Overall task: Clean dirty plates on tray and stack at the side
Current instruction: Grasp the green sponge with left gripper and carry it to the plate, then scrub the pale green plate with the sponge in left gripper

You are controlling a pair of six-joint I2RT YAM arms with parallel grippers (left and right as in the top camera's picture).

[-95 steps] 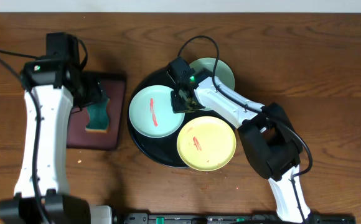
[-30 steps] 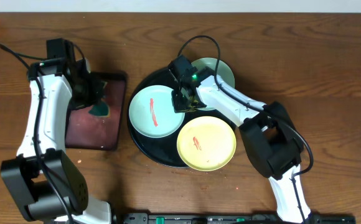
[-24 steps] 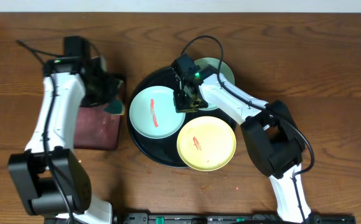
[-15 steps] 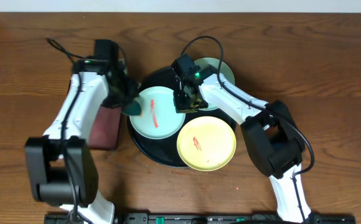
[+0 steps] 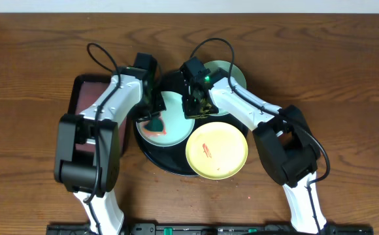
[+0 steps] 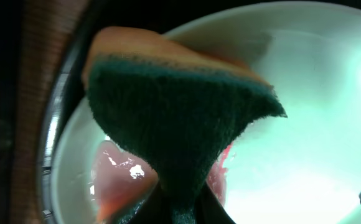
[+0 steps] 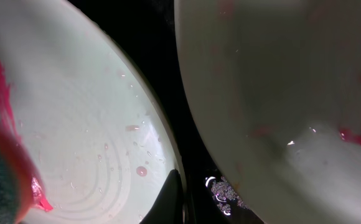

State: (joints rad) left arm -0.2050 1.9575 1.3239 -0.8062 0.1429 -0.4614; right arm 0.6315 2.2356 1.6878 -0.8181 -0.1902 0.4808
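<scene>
Three plates lie on the round black tray (image 5: 148, 151). On the left pale blue-green plate (image 5: 174, 124) my left gripper (image 5: 154, 112) is shut on a green-and-orange sponge (image 5: 155, 123), which presses on the red smear (image 6: 115, 180). In the left wrist view the sponge (image 6: 180, 118) fills the middle, over the plate (image 6: 317, 124). My right gripper (image 5: 193, 108) is shut on that plate's right rim; its fingertips (image 7: 172, 196) pinch the edge of the plate (image 7: 75, 112). The pale yellow plate (image 5: 217, 151) in front carries a red smear. A pale green plate (image 5: 230, 75) sits behind.
A rectangular black tray with a reddish-brown inside (image 5: 88, 98) lies left of the round tray, partly under my left arm. The brown wooden table (image 5: 346, 78) stretches to the right and along the back. Cables loop above both wrists.
My left arm has swung right from the rectangular tray with the sponge and set it on the left plate. The right arm has stayed put.
</scene>
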